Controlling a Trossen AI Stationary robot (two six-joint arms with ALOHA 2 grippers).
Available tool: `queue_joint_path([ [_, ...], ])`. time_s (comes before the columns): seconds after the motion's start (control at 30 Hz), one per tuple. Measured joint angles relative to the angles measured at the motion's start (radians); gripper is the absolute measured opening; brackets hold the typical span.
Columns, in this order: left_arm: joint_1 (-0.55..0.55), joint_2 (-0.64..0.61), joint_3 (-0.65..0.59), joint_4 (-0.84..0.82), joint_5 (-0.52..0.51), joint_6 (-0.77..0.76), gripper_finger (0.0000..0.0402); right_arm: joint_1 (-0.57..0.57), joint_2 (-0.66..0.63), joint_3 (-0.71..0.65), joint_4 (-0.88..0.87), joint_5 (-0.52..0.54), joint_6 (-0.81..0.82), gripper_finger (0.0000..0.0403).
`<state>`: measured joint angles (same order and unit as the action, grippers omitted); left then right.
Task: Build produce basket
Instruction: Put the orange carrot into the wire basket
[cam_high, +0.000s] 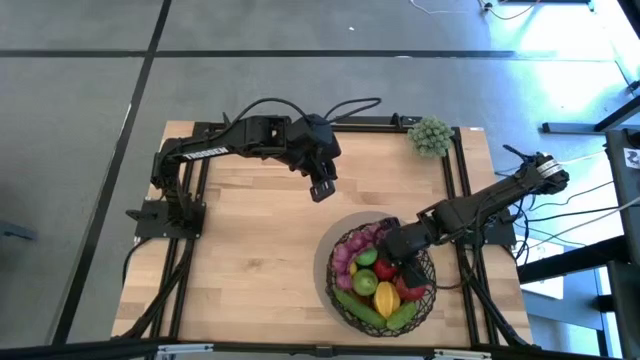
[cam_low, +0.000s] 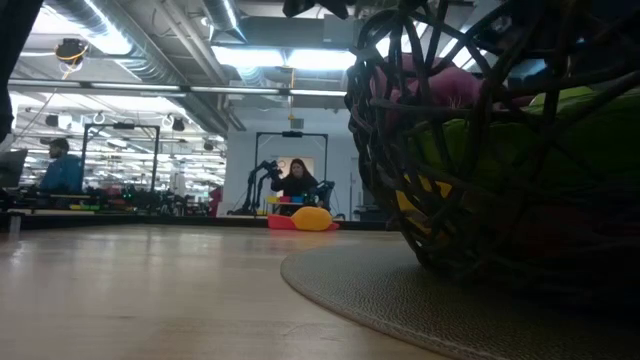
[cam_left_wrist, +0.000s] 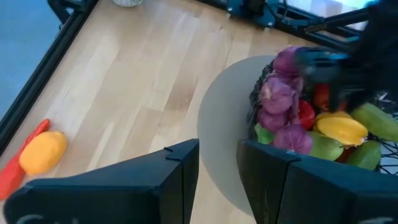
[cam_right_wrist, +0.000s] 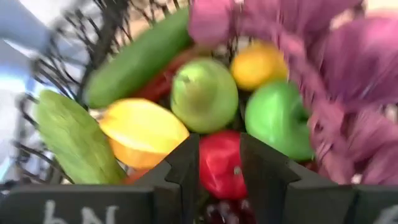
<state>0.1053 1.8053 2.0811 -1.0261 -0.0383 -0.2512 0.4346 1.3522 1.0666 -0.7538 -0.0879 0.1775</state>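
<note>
Dark woven basket (cam_high: 384, 275), lower right of high view, on grey mat (cam_high: 327, 268), holds produce (cam_high: 375, 280); right gripper (cam_high: 392, 243) over rim, left gripper (cam_high: 321, 189) centre. Low view: mesh clipped at right. Left wrist: fingers narrowly apart, empty. Right wrist: red fruit (cam_right_wrist: 219, 163) between fingers, grip uncertain.

White marks that may be letters, cut off at the picture's edge, show on the right arm's own wrist housing (cam_right_wrist: 81, 214) and on the left arm's (cam_left_wrist: 37, 218), but no whole word can be read.
</note>
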Motion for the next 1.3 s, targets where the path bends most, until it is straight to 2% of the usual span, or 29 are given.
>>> queue_joint_path([
  [0.13,0.018,0.0,0.0,-0.053,-0.002,-0.003,0.0096,0.002,-0.015,0.066,-0.024,0.028,0.0,0.0111],
  [0.37,0.073,0.0,0.0,-0.161,-0.031,-0.042,0.0096,-0.015,-0.021,0.239,-0.198,0.23,-0.001,0.0111],
  [0.53,0.128,0.0,0.0,-0.208,-0.036,0.013,0.0096,-0.057,-0.021,0.359,-0.222,0.378,0.029,0.0111],
  [0.63,0.162,0.0,0.0,-0.225,-0.035,0.074,0.0096,-0.096,-0.021,0.411,-0.239,0.417,0.062,0.0111],
  [0.7,0.195,0.0,0.0,-0.225,-0.013,0.12,0.0096,-0.134,-0.021,0.434,-0.27,0.418,0.08,0.0111],
  [0.83,0.3,0.001,0.0,-0.224,0.101,0.205,0.0096,-0.228,-0.025,0.441,-0.305,0.406,0.073,0.0111],
  [0.97,0.394,0.031,0.0,-0.216,0.173,0.309,0.0096,-0.343,-0.035,0.441,-0.303,0.286,0.002,0.0111],
  [1.13,0.469,0.07,0.0,-0.211,0.192,0.505,0.0096,-0.483,-0.035,0.436,-0.291,0.125,-0.129,0.0111],
  [1.3,0.518,0.138,0.0,-0.209,0.253,0.695,0.0096,-0.627,-0.035,0.436,-0.257,0.066,-0.261,0.0111],
])
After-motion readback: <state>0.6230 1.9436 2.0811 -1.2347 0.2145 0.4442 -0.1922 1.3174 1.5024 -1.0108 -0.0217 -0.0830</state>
